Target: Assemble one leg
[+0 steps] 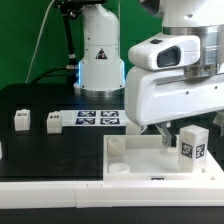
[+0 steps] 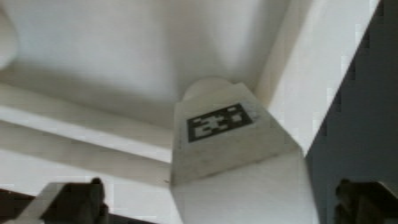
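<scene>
A white leg [image 1: 193,146] with a black-and-white tag stands on the large white tray-like part [image 1: 130,168] near its corner at the exterior view's right. My gripper [image 1: 180,131] is right above it. In the wrist view the leg [image 2: 235,160] runs between my fingers, its tag facing the camera. The dark fingertips [image 2: 75,202] stand on either side with a gap to the leg on each side, so my gripper [image 2: 222,203] is open around it. The tray's floor and walls, with dark table at the right, fill the background.
Two more small white legs [image 1: 22,119] [image 1: 52,122] stand on the black table at the exterior view's left. The marker board [image 1: 98,118] lies behind the tray, in front of the robot base [image 1: 100,60].
</scene>
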`<move>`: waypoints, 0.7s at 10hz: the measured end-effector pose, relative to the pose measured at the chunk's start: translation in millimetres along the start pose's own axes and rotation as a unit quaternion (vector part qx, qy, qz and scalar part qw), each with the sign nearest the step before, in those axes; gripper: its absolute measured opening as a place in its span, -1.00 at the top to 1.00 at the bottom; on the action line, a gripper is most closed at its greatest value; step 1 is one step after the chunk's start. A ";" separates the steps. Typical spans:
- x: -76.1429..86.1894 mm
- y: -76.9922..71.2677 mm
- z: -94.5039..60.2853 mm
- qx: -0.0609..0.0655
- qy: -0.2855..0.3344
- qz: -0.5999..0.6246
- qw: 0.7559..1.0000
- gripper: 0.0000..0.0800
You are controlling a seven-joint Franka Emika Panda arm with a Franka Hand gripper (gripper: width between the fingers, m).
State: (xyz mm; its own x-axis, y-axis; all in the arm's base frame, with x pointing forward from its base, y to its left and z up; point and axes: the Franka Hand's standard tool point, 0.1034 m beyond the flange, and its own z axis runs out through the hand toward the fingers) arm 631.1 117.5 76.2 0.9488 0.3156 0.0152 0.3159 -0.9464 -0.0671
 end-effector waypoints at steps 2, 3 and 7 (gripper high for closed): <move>-0.2 0.7 0.1 0.000 0.000 -0.005 1.000 -0.62; -0.2 0.7 0.1 0.000 0.000 -0.002 1.000 -0.38; 0.3 -0.8 0.8 0.006 0.004 0.166 0.986 0.27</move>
State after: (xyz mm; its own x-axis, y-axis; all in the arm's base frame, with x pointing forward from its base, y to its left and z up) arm 631.1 118.4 75.4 0.9999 -0.0129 -0.0020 -0.0130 -0.9966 -0.0808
